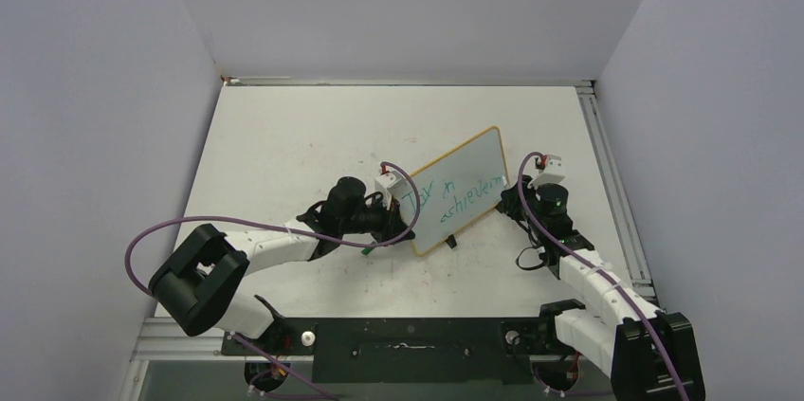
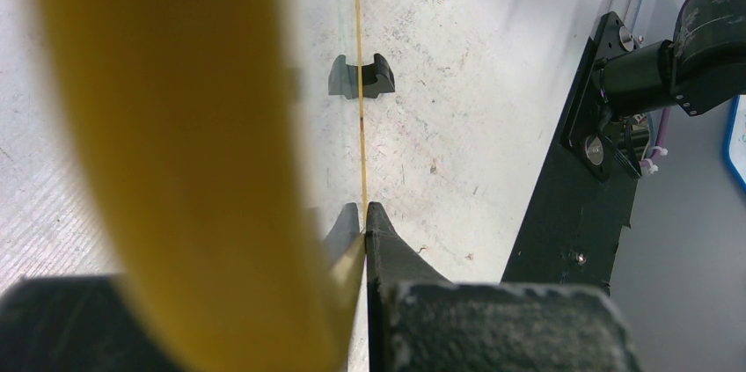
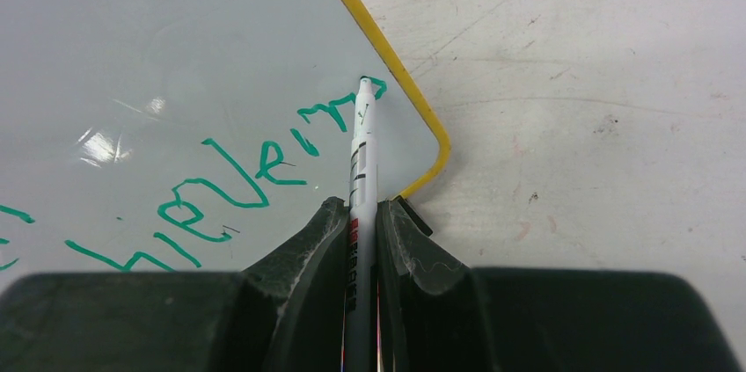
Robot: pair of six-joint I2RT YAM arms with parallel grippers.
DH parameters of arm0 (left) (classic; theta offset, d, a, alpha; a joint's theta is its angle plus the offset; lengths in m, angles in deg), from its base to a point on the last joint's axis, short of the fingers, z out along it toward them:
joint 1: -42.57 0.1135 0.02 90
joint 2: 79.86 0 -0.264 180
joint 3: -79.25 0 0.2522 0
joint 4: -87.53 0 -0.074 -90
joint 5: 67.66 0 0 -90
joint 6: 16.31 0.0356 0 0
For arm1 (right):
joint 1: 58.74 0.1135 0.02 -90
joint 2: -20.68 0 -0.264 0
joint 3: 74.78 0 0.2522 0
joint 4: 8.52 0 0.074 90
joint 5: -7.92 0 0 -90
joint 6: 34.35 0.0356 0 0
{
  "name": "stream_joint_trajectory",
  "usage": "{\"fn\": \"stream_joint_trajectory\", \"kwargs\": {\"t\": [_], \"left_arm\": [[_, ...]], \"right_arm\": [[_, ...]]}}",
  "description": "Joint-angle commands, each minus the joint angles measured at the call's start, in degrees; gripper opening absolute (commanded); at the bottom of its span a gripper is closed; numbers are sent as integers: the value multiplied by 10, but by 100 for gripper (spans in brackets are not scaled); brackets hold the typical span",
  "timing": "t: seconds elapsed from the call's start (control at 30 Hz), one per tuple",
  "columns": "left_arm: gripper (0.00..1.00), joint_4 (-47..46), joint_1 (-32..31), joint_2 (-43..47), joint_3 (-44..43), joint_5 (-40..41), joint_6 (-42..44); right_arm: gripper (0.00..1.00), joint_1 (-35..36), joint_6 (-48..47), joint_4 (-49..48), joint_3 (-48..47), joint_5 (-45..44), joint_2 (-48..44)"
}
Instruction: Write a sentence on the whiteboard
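walls [image 1: 95, 88]: plain lavender-grey | table [image 1: 284, 136]: scuffed white | rail [image 1: 608, 164]: metal, right edge

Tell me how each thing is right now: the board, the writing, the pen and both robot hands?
whiteboard: standing upright, written on.
sentence: two slanted teal lines, the second reaching the board's edge.
marker: uncapped, tip at the last letter.
left gripper: shut on the whiteboard's rim.
right gripper: shut on the marker.

The whiteboard [image 1: 457, 191] stands slantwise between my left gripper [image 2: 362, 212] and right gripper [image 3: 361, 214], blocking the middle; the far table [image 1: 294, 126] behind it lies open.
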Motion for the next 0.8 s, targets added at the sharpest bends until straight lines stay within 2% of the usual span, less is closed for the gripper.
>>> {"fn": "stream_joint_trajectory", "kwargs": {"t": [0.0, 0.23, 0.77], "left_arm": [[0, -5, -3, 16, -3, -28, -8], [0, -5, -4, 13, -6, -28, -8], [0, 4, -3, 18, -12, -27, -6]], "right_arm": [[5, 3, -1, -20, -12, 9, -13], [5, 4, 13, 12, -3, 8, -17], [5, 4, 21, 14, -9, -15, 8]]}}
